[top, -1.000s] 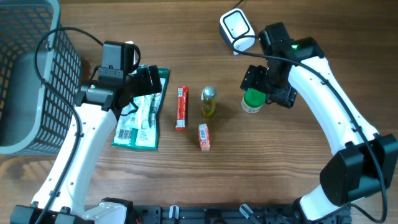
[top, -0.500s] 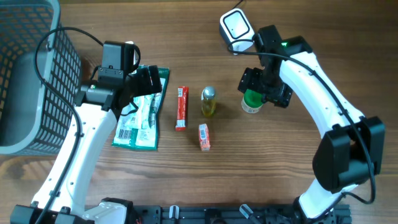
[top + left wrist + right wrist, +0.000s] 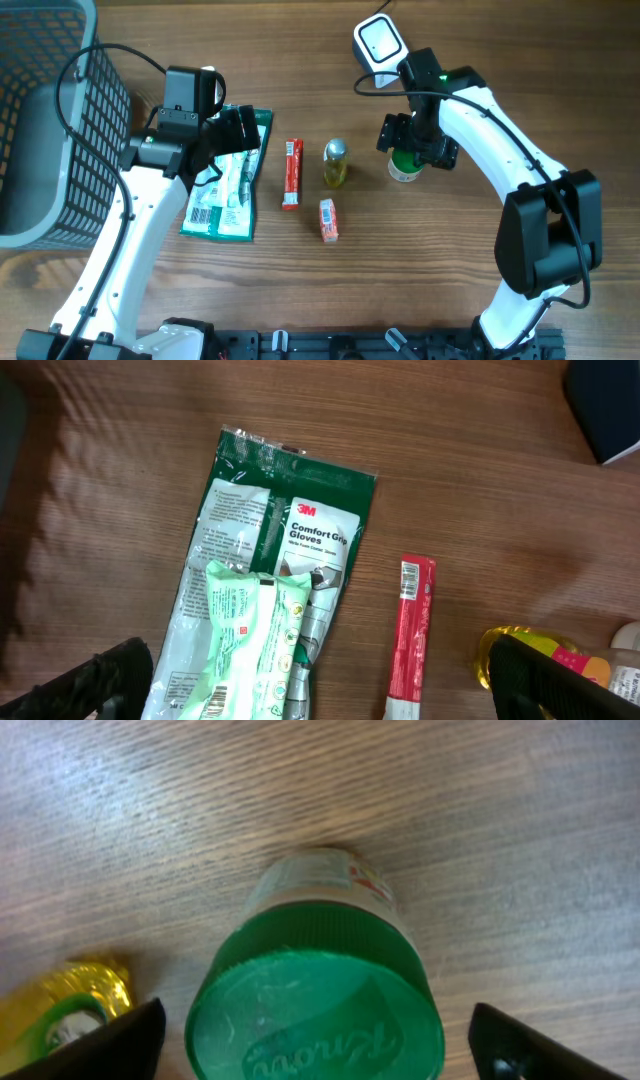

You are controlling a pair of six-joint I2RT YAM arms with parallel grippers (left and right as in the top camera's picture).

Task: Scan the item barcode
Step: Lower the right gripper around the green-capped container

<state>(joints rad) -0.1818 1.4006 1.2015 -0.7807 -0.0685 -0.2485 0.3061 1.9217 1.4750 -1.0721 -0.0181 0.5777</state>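
Green-lidded jar sits on the table, unlifted, right hand straddling it wide open and gripping nothing, far as I can tell. Grab and trip to the scanner both remain.

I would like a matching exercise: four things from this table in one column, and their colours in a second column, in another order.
Things:
1. basket
2. jar lid
3. tube
4. small bottle

Colours:
a. yellow
b. grey
c. red
d. green

Pairs: 1-b, 2-d, 3-c, 4-a
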